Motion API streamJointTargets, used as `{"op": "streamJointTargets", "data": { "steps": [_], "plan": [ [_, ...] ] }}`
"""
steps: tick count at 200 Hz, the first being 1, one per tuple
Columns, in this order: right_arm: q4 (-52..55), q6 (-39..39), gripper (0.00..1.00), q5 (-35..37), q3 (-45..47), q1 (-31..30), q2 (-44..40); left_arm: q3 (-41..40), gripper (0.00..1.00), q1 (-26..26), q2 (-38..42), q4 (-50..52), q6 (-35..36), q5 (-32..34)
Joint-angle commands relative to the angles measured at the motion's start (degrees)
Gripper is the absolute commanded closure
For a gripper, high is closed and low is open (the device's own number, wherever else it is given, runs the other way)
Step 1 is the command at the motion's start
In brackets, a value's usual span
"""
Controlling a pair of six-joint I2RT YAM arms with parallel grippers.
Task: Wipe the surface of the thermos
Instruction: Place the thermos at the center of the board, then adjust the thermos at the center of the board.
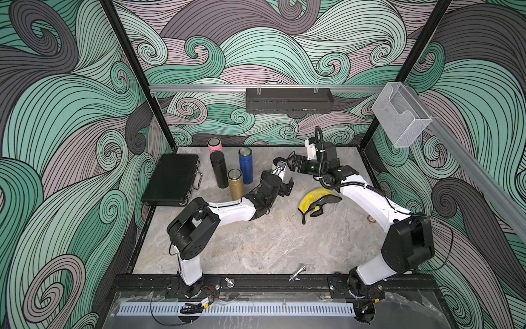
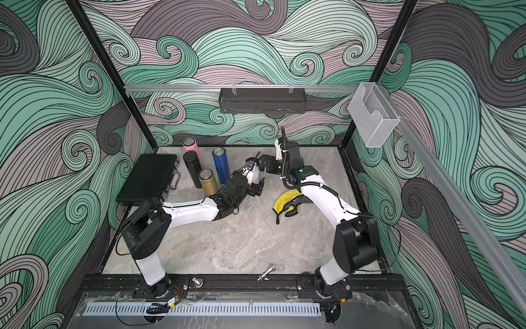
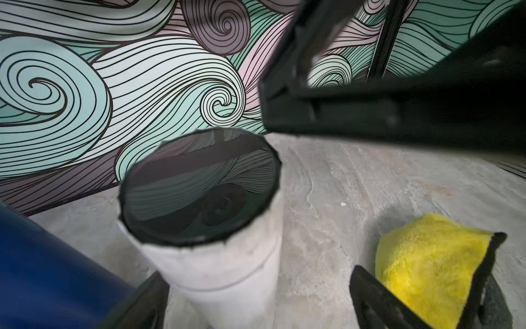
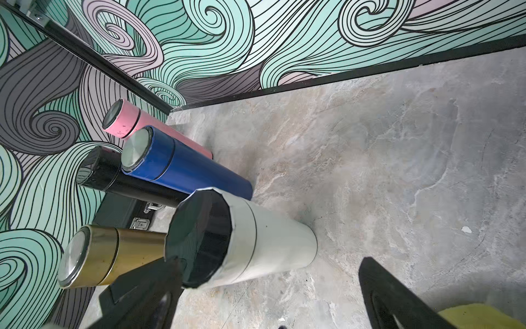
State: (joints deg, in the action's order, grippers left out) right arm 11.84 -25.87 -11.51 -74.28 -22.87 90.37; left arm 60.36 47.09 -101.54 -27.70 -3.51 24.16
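A white thermos [image 1: 280, 171] with a dark glossy lid [image 3: 199, 188] stands upright mid-table in both top views. My left gripper [image 3: 259, 296] is open, and the thermos body [image 3: 225, 270] stands between its jaws, close to one finger [image 3: 148, 302] and well apart from the opposite one. My right gripper [image 4: 264, 287] hovers open just beside the thermos [image 4: 270, 242], holding nothing. The lid's edge overlaps one of its fingers [image 4: 148, 284] in the right wrist view. A yellow cloth [image 1: 313, 199] with dark trim lies crumpled on the table under the right forearm.
Pink [image 1: 215, 145], black [image 1: 219, 172], blue [image 1: 246, 168] and gold [image 1: 235, 183] thermoses stand grouped left of the white one. A black case [image 1: 172, 179] lies at the left edge. A metal bolt [image 1: 297, 273] lies near the front rail.
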Motion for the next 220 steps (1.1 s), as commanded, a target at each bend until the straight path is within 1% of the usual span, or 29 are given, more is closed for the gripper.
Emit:
{"op": "streamJointTargets", "data": {
  "steps": [1, 38, 61, 76, 89, 116, 119, 131, 149, 167, 180, 195, 220],
  "plan": [
    [-0.4, 0.9, 0.04, -1.3, -2.2, -0.7, 1.2, -0.9, 0.04, 0.3, 4.3, 0.8, 0.0, 1.3],
    [-0.3, 1.2, 0.04, -1.4, -3.3, -2.1, 2.5, -2.9, 0.04, 0.4, 7.4, 1.4, -0.4, 1.5],
    [0.0, 1.0, 0.04, -1.4, -4.0, -2.5, 3.1, -3.6, 0.04, 0.4, 9.7, 2.8, -1.1, 0.1],
    [0.6, 1.2, 0.04, -1.4, -4.8, -2.8, 3.6, -3.8, 0.04, 0.4, 11.6, 4.9, -1.2, -1.9],
    [1.5, 1.5, 0.04, -1.1, -5.8, -3.2, 4.2, -4.1, 0.05, 0.7, 13.6, 6.9, -1.6, -2.3],
    [2.1, 2.2, 0.03, -0.6, -6.7, -4.1, 4.9, -6.0, 0.05, 2.2, 19.7, 11.9, -1.4, -4.6],
    [2.3, 2.4, 0.03, -0.4, -7.0, -4.3, 5.0, -6.1, 0.05, 2.4, 21.9, 12.9, -1.4, -5.0],
    [3.6, 3.2, 0.03, 0.6, -8.2, -4.9, 5.7, -6.0, 0.06, 3.8, 26.0, 17.4, -0.6, -7.3],
    [5.2, 4.5, 0.03, 1.8, -9.8, -6.0, 6.6, -5.6, 0.06, 6.9, 32.2, 25.3, -1.1, -7.4],
    [6.6, 5.9, 0.03, 3.2, -11.4, -7.3, 7.6, -4.8, 0.06, 8.9, 38.8, 34.0, -3.7, -7.1],
    [8.4, 7.3, 0.04, 5.3, -12.9, -8.6, 8.7, -4.9, 0.06, 9.2, 44.2, 38.6, -7.0, -7.2],
    [10.9, 9.0, 0.04, 8.3, -14.3, -10.0, 9.6, -4.8, 0.06, 9.2, 49.2, 42.3, -9.1, -7.1],
    [13.7, 11.1, 0.05, 13.2, -16.5, -12.0, 11.5, -5.0, 0.06, 9.2, 53.9, 45.9, -11.1, -5.4]
  ]
}}
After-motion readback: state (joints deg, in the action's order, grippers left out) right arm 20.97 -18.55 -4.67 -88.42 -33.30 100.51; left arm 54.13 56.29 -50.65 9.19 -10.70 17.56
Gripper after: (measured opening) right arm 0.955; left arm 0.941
